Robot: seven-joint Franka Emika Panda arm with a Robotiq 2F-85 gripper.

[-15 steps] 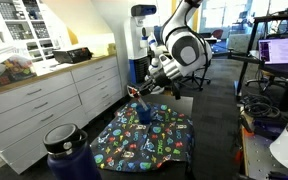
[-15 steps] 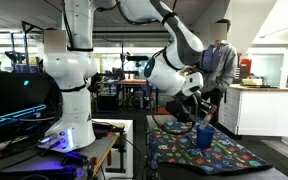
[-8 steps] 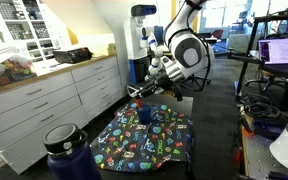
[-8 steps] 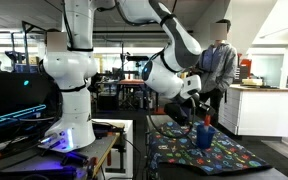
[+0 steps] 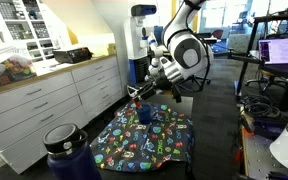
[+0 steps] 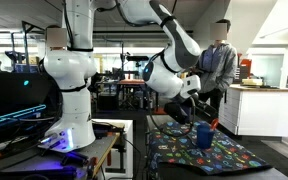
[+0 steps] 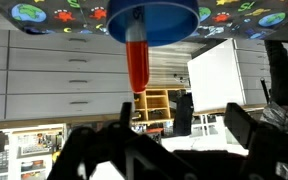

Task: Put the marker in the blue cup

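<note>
In an exterior view the blue cup (image 5: 144, 113) stands upright on a patterned cloth (image 5: 156, 146), toward the cloth's 12 o'clock edge. The gripper (image 5: 152, 88) hangs just above it, at the cup's 12 o'clock. The marker pokes out of the cup's mouth here. A large navy bottle (image 5: 66, 150) with its lid on stands well apart at the cup's 7 o'clock, off the cloth. White drawer cabinets (image 5: 46, 104) run along the 9 o'clock side, and open floor lies between them and the cloth. In an exterior view from another side the cup (image 6: 204, 134) sits near the cloth's (image 6: 216, 158) near edge. A red marker (image 6: 213, 125) pokes out of the cup's mouth, leaning toward 1 o'clock. The gripper (image 6: 197, 103) hangs close over the cup at 11 o'clock, and bare cloth spreads toward 5 o'clock. A white counter (image 6: 260, 108) stands well apart at 3 o'clock. The wrist view is upside down, with the cloth (image 7: 44, 13) along the top. The cup (image 7: 152, 18) sits at 12 o'clock, and the marker (image 7: 136, 62) runs from its mouth toward the camera. The dark fingers (image 7: 246, 128) stand wide apart at 5 and 7 o'clock. Neither finger touches the marker, so the jaws are spread and hold nothing. The marker's lower part rests inside the cup.
</note>
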